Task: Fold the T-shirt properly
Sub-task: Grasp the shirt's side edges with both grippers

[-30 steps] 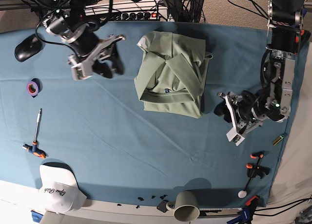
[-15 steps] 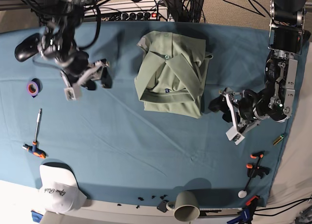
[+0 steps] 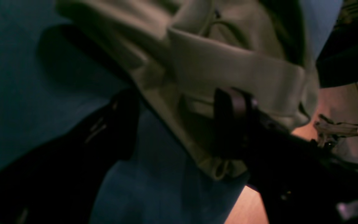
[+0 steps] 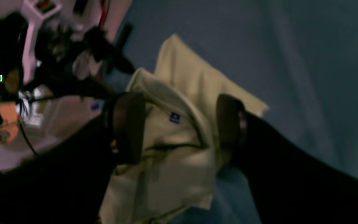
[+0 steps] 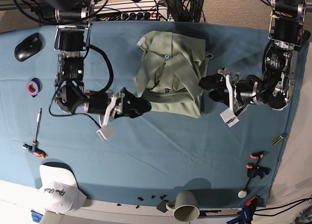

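Both arms are black and grey, built of blocky metal links with black cables looping alongside. The right arm [image 5: 73, 78] shows a small green light at its 12 o'clock end. Each gripper, left [image 5: 208, 90] and right [image 5: 138, 104], carries black fingers [image 4: 228, 124] and a white plate.

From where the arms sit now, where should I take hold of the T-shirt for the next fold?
Probably the two near corners of the T-shirt, along its bottom edge. It lies as a folded rectangle, collar up. The right tool and left tool are open at opposite side edges, so come in low from each side and pinch all the layers.
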Robot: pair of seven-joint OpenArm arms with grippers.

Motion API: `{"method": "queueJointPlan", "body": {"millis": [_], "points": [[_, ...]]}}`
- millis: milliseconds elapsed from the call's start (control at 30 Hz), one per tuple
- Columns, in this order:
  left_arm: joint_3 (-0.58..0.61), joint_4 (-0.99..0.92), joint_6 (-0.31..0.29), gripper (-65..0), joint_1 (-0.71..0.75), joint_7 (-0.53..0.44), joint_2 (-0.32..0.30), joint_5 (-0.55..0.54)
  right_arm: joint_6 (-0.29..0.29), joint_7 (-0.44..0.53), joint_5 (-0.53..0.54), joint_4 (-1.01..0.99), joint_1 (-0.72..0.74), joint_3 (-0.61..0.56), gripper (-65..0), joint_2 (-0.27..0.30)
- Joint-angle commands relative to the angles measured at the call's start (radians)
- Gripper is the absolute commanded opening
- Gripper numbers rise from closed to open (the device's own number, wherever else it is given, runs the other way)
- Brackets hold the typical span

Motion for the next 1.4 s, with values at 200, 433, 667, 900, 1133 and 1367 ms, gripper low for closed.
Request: {"method": "queueJointPlan", "body": {"millis": [200,433,667,900,1133,1367], "points": [[-0.009,0.015,-0.018,-26.5,-0.024,-0.046,0.014,0.005,0.001,0.013,-0.038,0.013,0.024,-0.019,-29.0,0.014],[-0.009,0.015,-0.022,-26.5,-0.024,-0.06,0.045,0.009,0.001,0.013,-0.061,0.012,0.021,-0.02,-29.0,0.059],[-0.009,0.015,-0.022,-26.6,-0.026,-0.074,0.077,0.013,0.001,0.013,-0.002,0.01,-0.016,-0.02,-29.0,0.094],[-0.009,0.012,-0.023,-26.6,-0.03,-0.074,0.091,0.016,0.001,0.013,0.078,-0.064,-0.026,-0.021,-29.0,0.095],[-0.008,-0.029,-0.047,-27.0,-0.03,-0.082,0.091,0.015,0.001,0.013,0.134,-0.08,-0.026,-0.021,-29.0,0.094],[-0.008,-0.035,-0.045,-27.0,-0.03,-0.082,0.091,0.011,0.001,0.013,0.138,-0.08,-0.031,-0.023,-29.0,0.094]]}}
